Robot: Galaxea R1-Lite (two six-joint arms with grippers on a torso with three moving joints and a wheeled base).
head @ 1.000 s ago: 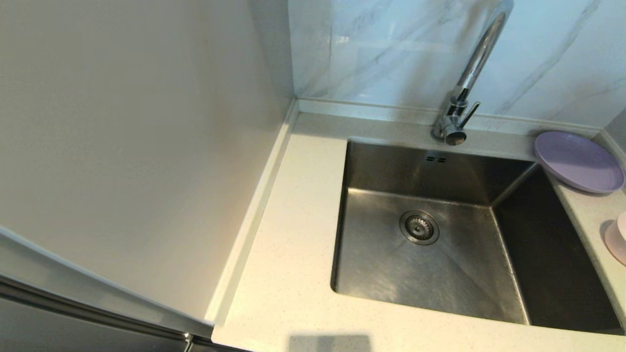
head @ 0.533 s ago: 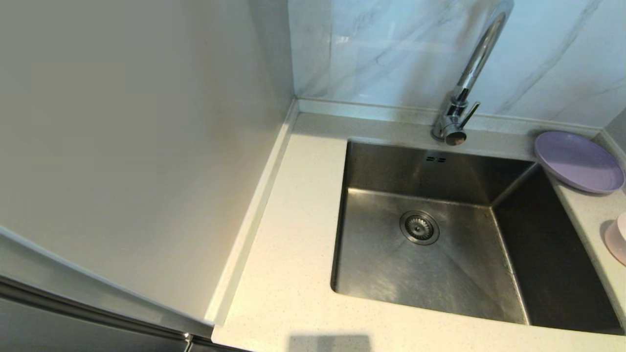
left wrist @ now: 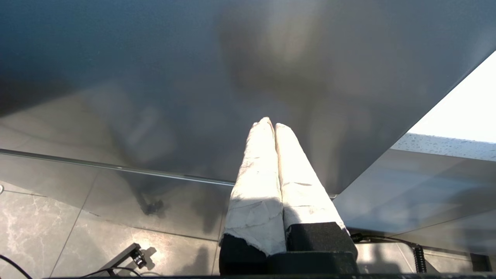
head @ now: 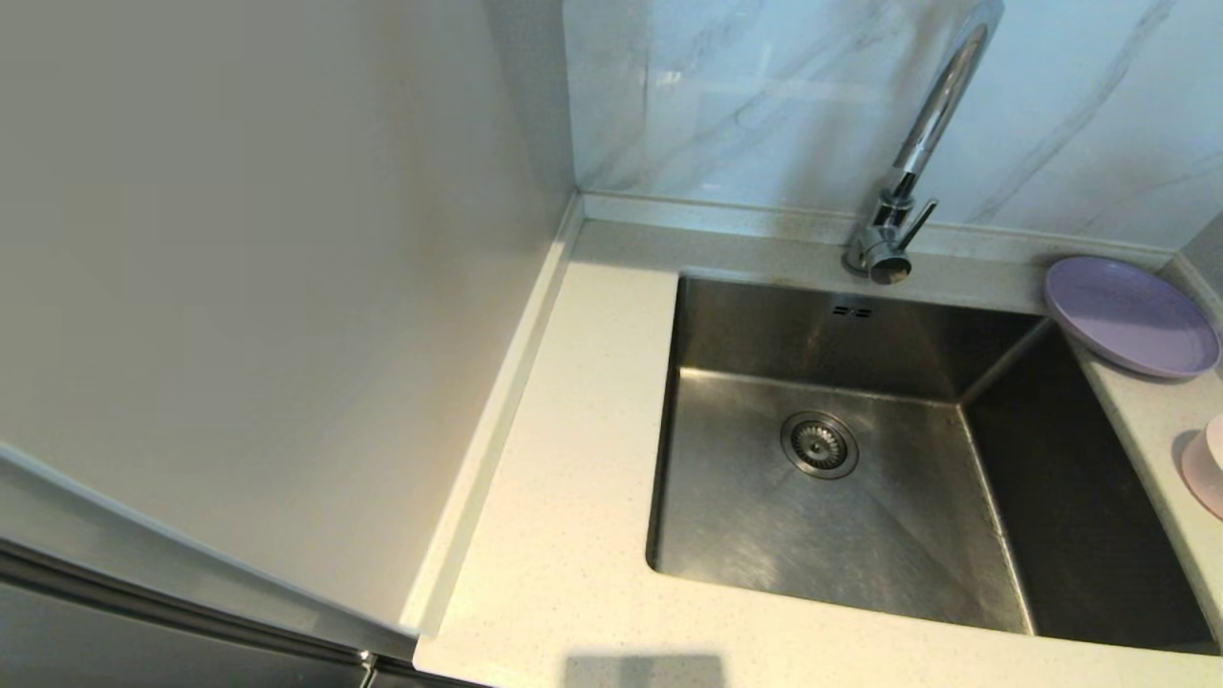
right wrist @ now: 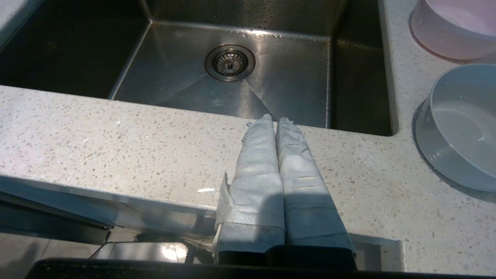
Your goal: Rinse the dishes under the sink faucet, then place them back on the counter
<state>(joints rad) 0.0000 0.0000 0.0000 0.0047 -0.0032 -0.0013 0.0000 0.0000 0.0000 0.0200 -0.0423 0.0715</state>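
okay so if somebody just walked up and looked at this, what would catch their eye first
Probably the empty steel sink with its round drain strainer, and the tall chrome faucet behind it. Next, the lilac plate on the counter at the sink's far right corner. Both grippers sit shut and empty, the right gripper over the counter's front edge.

head: high, looking steeply down on the square brushed-steel sink [head: 831, 459] and off-white speckled stone counter [head: 564, 535] | right wrist: low at the counter's front edge, facing across it into the sink [right wrist: 232, 69]; these 2 views share the basin and its round drain | left wrist: beside the counter, close on a dark glossy panel [left wrist: 155, 77] and grey floor tiles [left wrist: 46, 228]
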